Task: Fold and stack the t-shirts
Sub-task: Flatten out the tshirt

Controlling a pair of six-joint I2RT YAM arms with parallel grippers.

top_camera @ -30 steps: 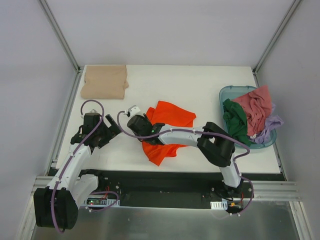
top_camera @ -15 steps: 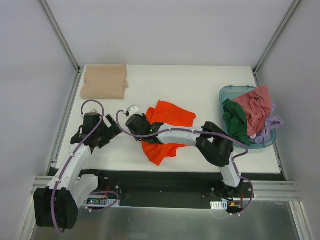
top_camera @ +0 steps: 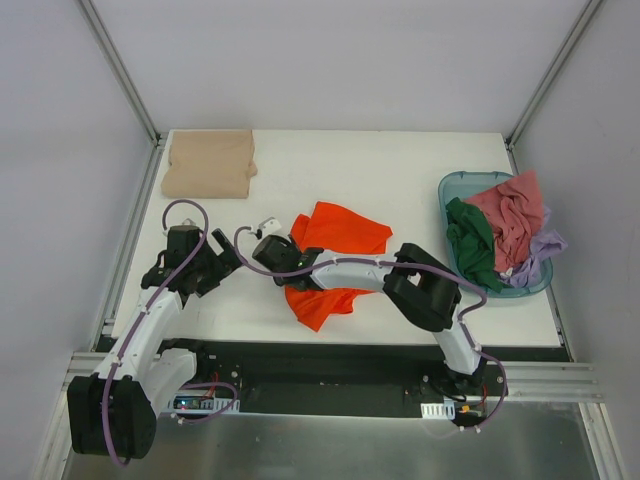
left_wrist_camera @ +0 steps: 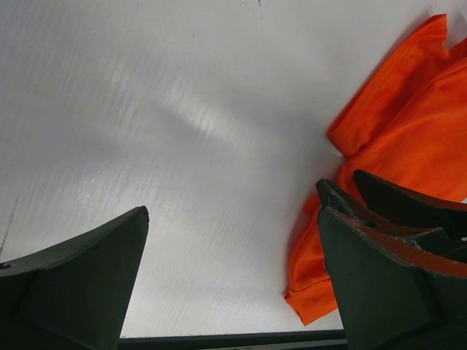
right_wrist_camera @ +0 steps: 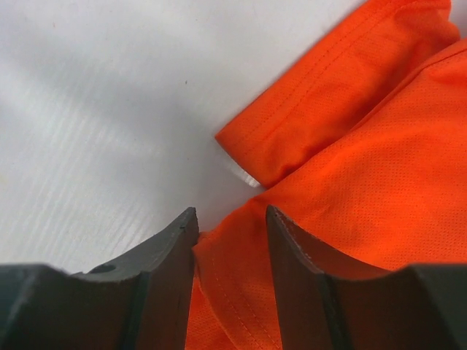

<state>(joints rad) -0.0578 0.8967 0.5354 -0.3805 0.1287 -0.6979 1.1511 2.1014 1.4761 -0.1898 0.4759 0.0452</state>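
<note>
Seen from above, the orange t-shirt [top_camera: 345, 232] lies crumpled near the middle of the bench [top_camera: 390, 170], its long axis running from the far side towards my bases. My right hand [top_camera: 272, 246] is the nearer one. It sits at the shirt's left edge, with its arm reaching across the cloth. My left hand [top_camera: 221, 258] hangs further left of the shirt, apart from it, over bare bench. Far to the left of the orange shirt the tan t-shirt [top_camera: 208, 163] rests as a flat folded rectangle. To the shirt's right a teal tub [top_camera: 452, 186] holds a heap of garments [top_camera: 505, 215] in pink, dark green and lilac, spilling over its rim.

From my left wrist, the left hand [left_wrist_camera: 230, 292] is spread wide and holds nothing. Only smooth, faintly glossy white bench shows between its dark fingers. The orange t-shirt [left_wrist_camera: 394, 138] lies off to their right, its hem curling near the right finger.

From my right wrist, the right hand [right_wrist_camera: 230, 270] stands half apart, straddling the shirt's edge. Its dark fingers [right_wrist_camera: 157, 284] are on either side of a ridge of orange cloth. I see a gap there rather than a pinch, so I judge nothing is clamped. Just beyond them a sleeve [right_wrist_camera: 328, 102] lies doubled over, its stitched hem plain. The fabric is a thin, fine-pored sports mesh, limp and likely to slide, so closing on this left edge is what the next pull turns on.
</note>
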